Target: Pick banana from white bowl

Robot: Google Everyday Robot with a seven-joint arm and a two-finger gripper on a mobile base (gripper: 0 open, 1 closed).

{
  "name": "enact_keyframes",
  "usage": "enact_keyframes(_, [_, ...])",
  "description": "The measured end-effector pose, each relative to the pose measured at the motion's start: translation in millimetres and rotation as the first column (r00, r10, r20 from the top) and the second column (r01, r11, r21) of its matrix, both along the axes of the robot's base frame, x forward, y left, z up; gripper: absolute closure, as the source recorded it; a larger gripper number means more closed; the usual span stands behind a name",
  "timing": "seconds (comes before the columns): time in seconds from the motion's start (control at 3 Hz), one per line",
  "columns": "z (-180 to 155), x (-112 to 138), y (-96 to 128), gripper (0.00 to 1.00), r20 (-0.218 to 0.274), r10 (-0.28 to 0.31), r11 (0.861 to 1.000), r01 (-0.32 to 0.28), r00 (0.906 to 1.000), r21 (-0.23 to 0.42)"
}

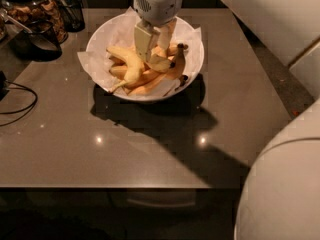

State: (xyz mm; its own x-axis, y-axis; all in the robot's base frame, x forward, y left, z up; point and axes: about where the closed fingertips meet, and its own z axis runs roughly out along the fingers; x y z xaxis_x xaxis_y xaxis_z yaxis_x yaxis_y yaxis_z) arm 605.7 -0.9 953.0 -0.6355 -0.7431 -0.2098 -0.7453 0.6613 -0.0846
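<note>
The white bowl (102,36), lined with crumpled white paper, stands at the back middle of the dark table and holds several bananas. The plump, strongly curved yellow banana (175,65) lies at the bowl's right side, with its dark ends toward the rim. My gripper (155,45) hangs straight down over the middle of the bowl. Its fingers are open and reach down among the fruit, astride the banana's left part. A longer banana with a thin stem (128,63) lies to the gripper's left. Darker orange-yellow bananas (145,85) lie beneath.
Dark glass jars (37,9) and a dark cup with a spoon (35,36) stand at the back left. A black cable (20,101) lies on the table's left edge. The robot's white body (285,184) fills the lower right. Its white arm (270,14) runs across the upper right.
</note>
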Motion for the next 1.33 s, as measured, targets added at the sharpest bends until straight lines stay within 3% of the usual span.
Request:
enact_keyframes(1.0, [-13.4,0.8,2.6,0.5,-0.014,0.004,0.999,-0.004,0.9999,-0.037])
enact_keyframes(1.33, [-17.0,2.3,3.6,0.45,-0.02,0.005,0.999,-0.006,0.9998,-0.043])
